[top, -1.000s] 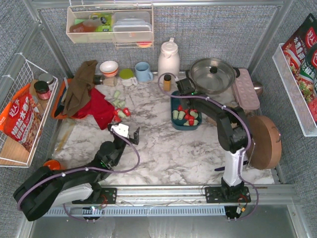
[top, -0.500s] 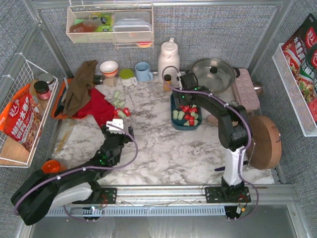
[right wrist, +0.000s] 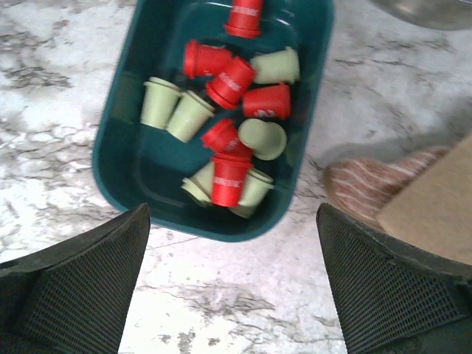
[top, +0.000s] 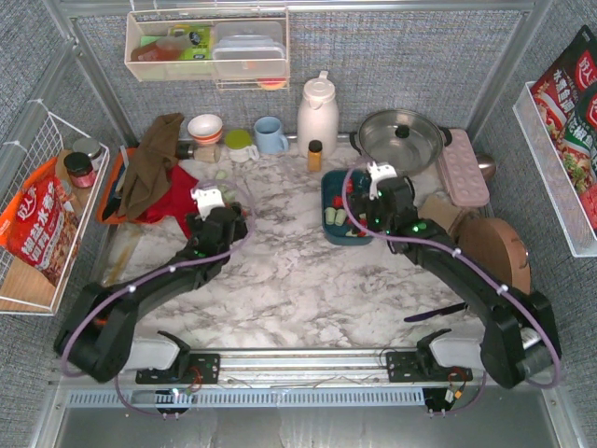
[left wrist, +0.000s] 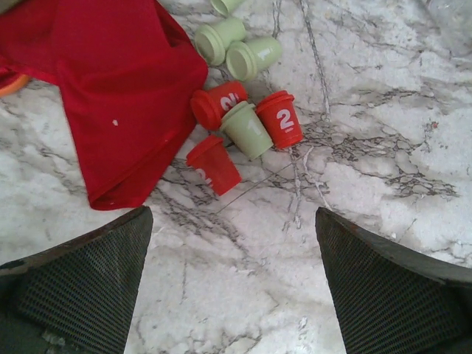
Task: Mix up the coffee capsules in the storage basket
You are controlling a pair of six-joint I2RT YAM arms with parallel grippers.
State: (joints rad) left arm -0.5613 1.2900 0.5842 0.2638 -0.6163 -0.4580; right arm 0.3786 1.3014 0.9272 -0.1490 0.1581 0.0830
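The storage basket (right wrist: pixel 118 151), a dark teal bin, holds several red and pale green coffee capsules (right wrist: pixel 233 82) lying mixed together. My right gripper (right wrist: pixel 232 221) hangs open above the basket's near end, with nothing between its fingers. In the top view the basket (top: pixel 330 189) sits right of centre with the right gripper (top: pixel 366 222) over it. More capsules (left wrist: pixel 245 130) lie loose on the marble beside a red cloth (left wrist: pixel 110 96). My left gripper (left wrist: pixel 232 217) stands open over bare marble just short of them, and in the top view the left gripper (top: pixel 213 207) covers them.
A black-capped orange bottle (top: pixel 315 154), a white jug (top: pixel 317 107) and a steel pot (top: pixel 401 140) stand behind the basket. A round wooden board (top: pixel 499 266) and a pink tray (top: pixel 462 168) are at the right. A blue mug (top: pixel 270 135) and a brown cloth (top: pixel 154 163) sit at the back left.
My left arm has reached forward and left, up to the loose capsules by the red cloth. My right gripper has drawn back from the basket's far end toward its near end and opened wide.
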